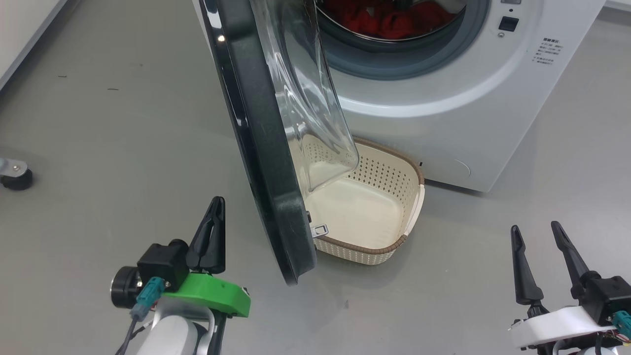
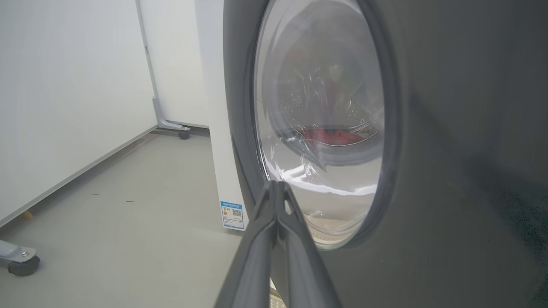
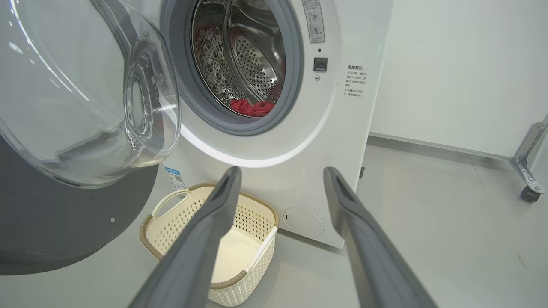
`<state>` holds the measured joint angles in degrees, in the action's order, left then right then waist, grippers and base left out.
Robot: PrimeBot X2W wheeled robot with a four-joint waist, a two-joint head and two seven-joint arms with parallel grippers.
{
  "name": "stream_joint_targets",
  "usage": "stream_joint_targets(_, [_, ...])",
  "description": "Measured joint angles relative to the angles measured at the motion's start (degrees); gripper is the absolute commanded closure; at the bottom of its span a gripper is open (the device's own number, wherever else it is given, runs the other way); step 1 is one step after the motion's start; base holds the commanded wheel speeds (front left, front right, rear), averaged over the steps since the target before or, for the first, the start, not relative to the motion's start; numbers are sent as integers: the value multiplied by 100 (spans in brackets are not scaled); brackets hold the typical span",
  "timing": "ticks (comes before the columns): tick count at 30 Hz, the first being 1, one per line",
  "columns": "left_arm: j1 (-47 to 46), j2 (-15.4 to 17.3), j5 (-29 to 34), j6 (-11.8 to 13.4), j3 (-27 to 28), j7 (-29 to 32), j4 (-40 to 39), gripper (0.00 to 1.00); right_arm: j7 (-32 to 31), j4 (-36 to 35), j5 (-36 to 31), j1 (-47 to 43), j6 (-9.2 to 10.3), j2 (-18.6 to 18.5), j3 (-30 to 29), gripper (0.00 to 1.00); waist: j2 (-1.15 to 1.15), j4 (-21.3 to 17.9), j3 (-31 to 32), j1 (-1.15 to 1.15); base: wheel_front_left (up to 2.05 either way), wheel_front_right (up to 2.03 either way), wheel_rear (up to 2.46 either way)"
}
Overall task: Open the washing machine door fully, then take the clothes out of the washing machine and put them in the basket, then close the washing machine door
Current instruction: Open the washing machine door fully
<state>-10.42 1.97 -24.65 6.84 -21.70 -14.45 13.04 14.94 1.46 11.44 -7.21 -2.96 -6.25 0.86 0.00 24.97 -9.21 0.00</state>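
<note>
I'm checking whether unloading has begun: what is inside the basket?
The basket shows a bare cream floor. The open washing machine door covers its left part in the head view. The clothes lie in the drum.

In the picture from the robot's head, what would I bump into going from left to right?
small wheel → left gripper → washing machine door → basket → right gripper

The washing machine door [image 3: 51,222] hangs open at the left, and red clothes [image 3: 252,108] lie low in the drum [image 3: 257,55] of the washing machine [image 3: 308,141]. The basket [image 3: 171,229] sits on the floor [image 3: 428,222] just before it, behind the right fingers [image 3: 201,244], spread wide apart.
</note>
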Motion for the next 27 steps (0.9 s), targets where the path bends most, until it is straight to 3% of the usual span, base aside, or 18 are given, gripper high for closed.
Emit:
stream_joint_targets(15, [-115,-1,577,0,611,-25,-1706,100,0,110,-97,2,-112,33,-112,0,0,101,94,0,0,0,0])
stream_joint_targets(21, [-291,0,671,0,555,-31,-2477,100,0,136,-101,8,-149,40,-166,0,0,108,116,0,0,0,0])
stream_joint_targets(27, [-370,2,717,-10,118,-32,-3152,100,0,178,-105,32,-167,74,-198,0,0,77,133,0,0,0,0])
